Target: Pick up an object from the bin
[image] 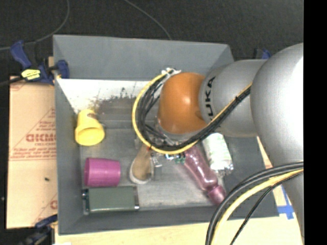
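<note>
Here, from above, my silver arm (255,96) reaches in from the right over a grey metal bin (66,152). Its orange wrist cover (179,103) hangs above the bin's middle. My end effector (152,162) sits low beneath that cover. I cannot tell whether it is apart or together, because the cover and the looped cables hide it.

The nearest thing is a small beige rounded object (139,170), perhaps a cup on its side. It lies on the bin floor near the middle, just beside my end effector on its left. I cannot tell whether the two touch.

A magenta plastic cup (102,171) lies on its side a little further left. Below it, along the front wall, is a dark green flat box (111,199). A yellow plastic cup (89,129) rests near the left wall. On the right, a purple glittery bottle (199,175) lies slanted beside a white speckled bottle (217,151).

To do this well, I judge I should centre over the beige piece and come straight down. I should close only once it sits squarely within my grasp. The light piece may roll or skid aside, so a gentle, level approach seems wise.
</note>
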You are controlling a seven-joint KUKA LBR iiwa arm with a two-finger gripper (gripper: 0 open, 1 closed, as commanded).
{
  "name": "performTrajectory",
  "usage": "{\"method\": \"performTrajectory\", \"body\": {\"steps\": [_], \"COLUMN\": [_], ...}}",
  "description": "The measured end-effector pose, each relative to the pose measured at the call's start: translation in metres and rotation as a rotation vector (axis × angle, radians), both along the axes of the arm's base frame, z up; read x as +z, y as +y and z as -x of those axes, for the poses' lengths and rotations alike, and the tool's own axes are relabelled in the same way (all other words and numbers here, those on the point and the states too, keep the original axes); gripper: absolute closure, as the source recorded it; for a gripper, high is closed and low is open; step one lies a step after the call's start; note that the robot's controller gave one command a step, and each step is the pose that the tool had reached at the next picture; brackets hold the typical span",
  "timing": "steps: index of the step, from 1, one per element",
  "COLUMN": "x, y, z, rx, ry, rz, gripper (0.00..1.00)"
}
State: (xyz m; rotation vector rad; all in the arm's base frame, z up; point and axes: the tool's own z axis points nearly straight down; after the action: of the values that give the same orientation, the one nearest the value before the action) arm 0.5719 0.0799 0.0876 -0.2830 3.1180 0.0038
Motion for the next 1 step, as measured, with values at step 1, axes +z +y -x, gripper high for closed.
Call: {"method": "performTrajectory", "body": {"steps": [1], "x": [-0.0136], "y": [0.0044], "z": [-0.0264], "rx": [0.158], "ry": [0.012], "rz": [0.003], "gripper": [1.0]}}
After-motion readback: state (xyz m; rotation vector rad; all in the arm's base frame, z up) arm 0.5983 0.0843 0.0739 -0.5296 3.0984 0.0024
